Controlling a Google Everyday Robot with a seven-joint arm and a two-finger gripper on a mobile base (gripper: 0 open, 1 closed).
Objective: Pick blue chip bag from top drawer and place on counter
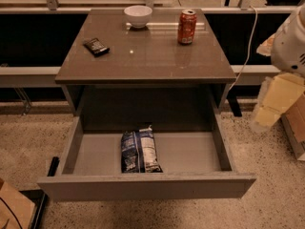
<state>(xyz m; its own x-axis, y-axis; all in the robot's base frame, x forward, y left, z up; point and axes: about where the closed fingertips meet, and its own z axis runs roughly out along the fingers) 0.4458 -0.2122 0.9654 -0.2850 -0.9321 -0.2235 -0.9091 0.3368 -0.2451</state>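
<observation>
Camera view. Drawer [147, 187] stands open, pulled well out below the counter [147, 56]. Bag [139, 150] lies flat on the drawer floor, about mid-width, close behind the front panel, touching neither side wall. Its long axis runs front to back, far end canted slightly right. Crinkled dark blue foil with white and pale print; likely to dent and slip under a pinch.

Gripper [268, 109]: probably the cream blocky shape at the right edge, below the white rounded arm shell [290, 42]; the view there is poor. It hangs outside the drawer, beyond its right wall, well apart from the bag. Wide or narrow: wide open. It is not holding the bag.

Key relation: bag lies picture-left of the gripper and lower. Judged approach: over the right wall, then down, closing across the bag's short width.

Counter is glossy brown-grey and flat. It carries a white bowl [138, 15], a red can [187, 26] and a flat black packet [96, 46].
</observation>
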